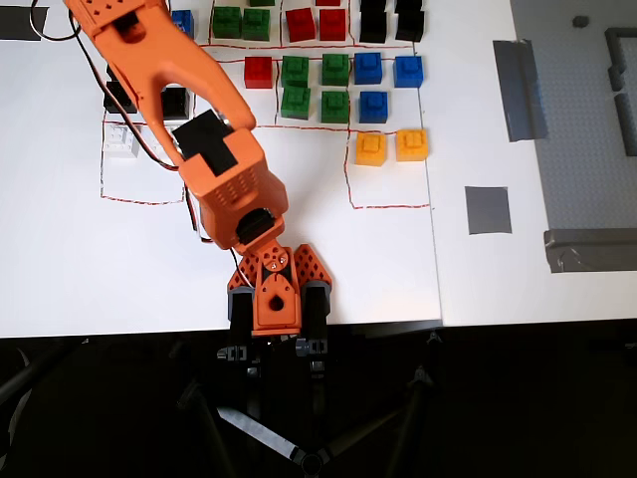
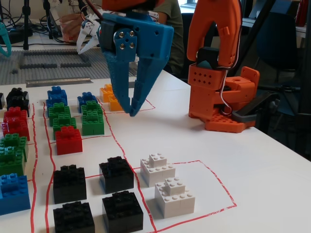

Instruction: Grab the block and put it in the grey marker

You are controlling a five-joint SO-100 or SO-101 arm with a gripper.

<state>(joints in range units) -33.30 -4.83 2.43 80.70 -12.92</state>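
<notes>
Several black blocks (image 2: 116, 174) stand in a red-outlined field at the front of the fixed view. In the overhead view my orange arm (image 1: 214, 149) covers most of them; one black block (image 1: 175, 101) peeks out beside it. My blue gripper (image 2: 130, 112) hangs in the air behind and above that group, pointing down. Its fingertips meet and nothing is between them. The arm hides the gripper in the overhead view. The grey marker (image 1: 488, 209) lies bare on the table far to the right there.
Two white bricks (image 2: 165, 184) sit right of the black group. Rows of green (image 1: 295, 85), blue (image 1: 383, 70), red (image 1: 258, 70) and yellow bricks (image 1: 390, 146) fill the middle. Long grey tape strips (image 1: 518, 90) and a grey baseplate (image 1: 587, 129) lie right. The arm base (image 1: 271, 299) stands at the front edge.
</notes>
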